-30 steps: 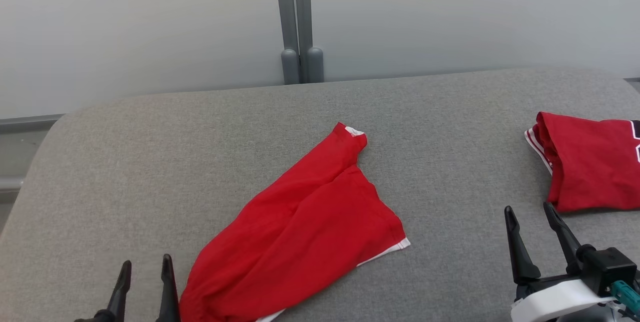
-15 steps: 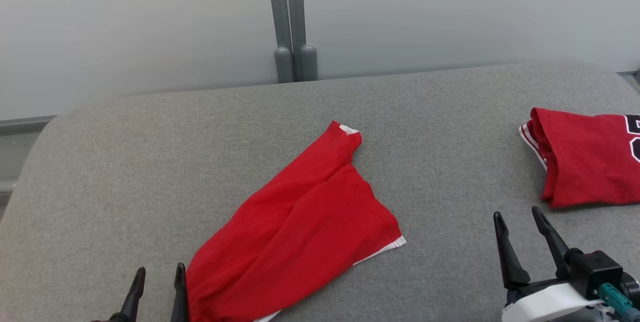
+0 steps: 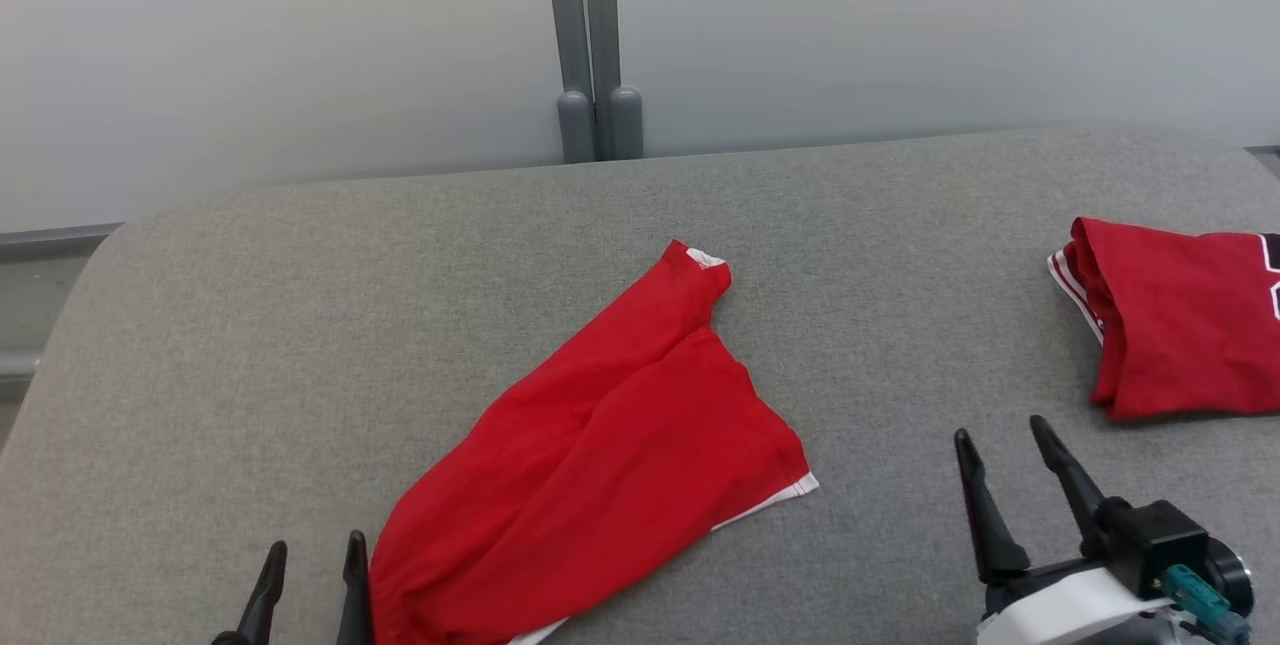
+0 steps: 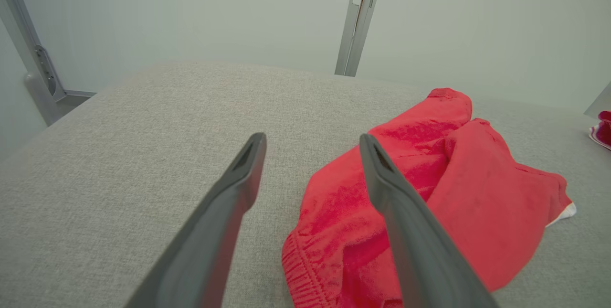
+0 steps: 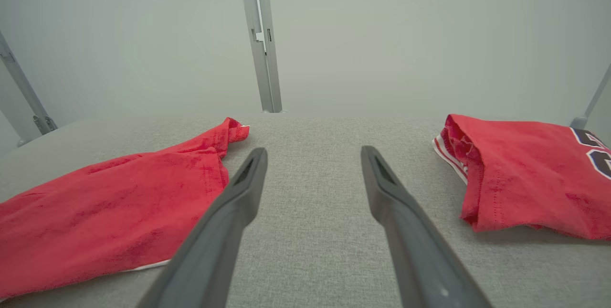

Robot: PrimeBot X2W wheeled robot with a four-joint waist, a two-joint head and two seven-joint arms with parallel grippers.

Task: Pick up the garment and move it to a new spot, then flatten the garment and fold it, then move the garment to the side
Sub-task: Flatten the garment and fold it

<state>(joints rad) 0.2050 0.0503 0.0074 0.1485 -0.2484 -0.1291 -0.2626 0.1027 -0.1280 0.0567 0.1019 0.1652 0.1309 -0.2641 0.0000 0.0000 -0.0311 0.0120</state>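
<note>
- Presently the red garment [image 3: 600, 465] is seen lying crumpled and unfolded near the middle of the grey padded surface [image 3: 300, 325], with its waistband end turned toward the robot.
- The left gripper [image 3: 316, 540] is held parted and empty just beside that end, probably poised for a pinch. Neither finger touches the cloth.
- The right gripper [image 3: 1000, 427] is likewise held wide apart with nothing in it, over bare padding between the garment and a folded red jersey [image 3: 1180, 325].
- The jersey is set well apart at the right, so no obstruction to a lift is judged likely.
</note>
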